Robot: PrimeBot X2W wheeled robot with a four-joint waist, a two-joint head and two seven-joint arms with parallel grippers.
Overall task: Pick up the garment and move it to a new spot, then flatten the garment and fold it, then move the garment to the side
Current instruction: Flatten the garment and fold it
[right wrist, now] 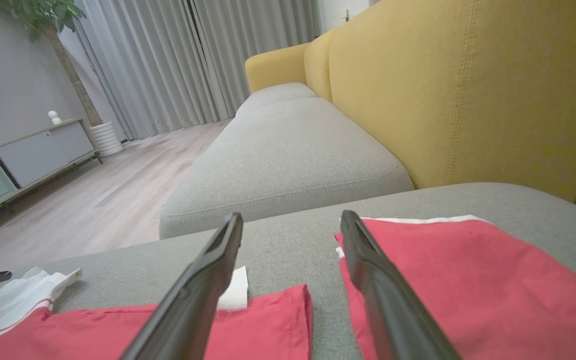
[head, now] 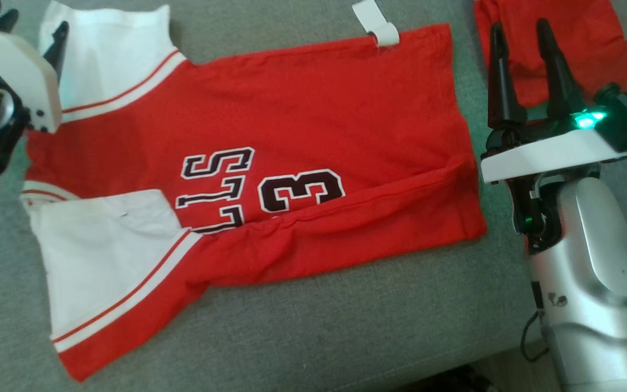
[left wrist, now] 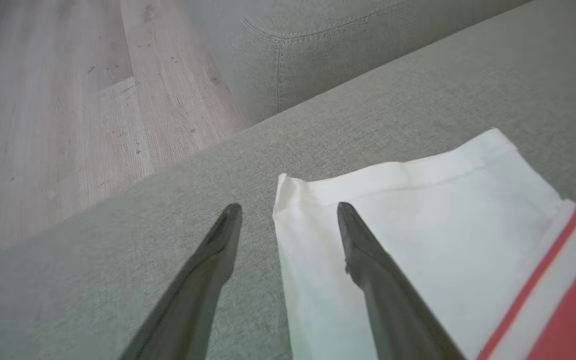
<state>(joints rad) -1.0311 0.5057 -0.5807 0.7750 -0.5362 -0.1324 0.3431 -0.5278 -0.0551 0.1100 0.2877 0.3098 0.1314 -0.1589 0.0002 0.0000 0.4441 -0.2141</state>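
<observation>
The red jersey (head: 302, 141) is lying flat across the grey sofa seat (head: 346, 326), its nearer long edge sitting folded over part of the number print (head: 300, 190) and its white sleeves pointing to the robot's left. The right pincer (head: 519, 27) is hovering just beside the jersey's hem, fingers spread wide with nothing between them, its silver forearm (head: 591, 283) standing at the lower right of the head view. The left pincer (left wrist: 288, 207) is likewise spread and empty, angling down at the corner of the farther white sleeve (left wrist: 408, 225). One finger is over the cloth and the other over bare sofa, though I cannot tell whether they are touching. The left wrist view is adding a wooden floor (left wrist: 68, 125) past the seat edge. Beyond the right pincer a second red cloth (head: 553, 49) is lying apart from the jersey, and the right wrist view is showing, farther off, a yellow backrest (right wrist: 468, 90), grey curtains (right wrist: 193, 60) and a potted plant (right wrist: 33, 12).
</observation>
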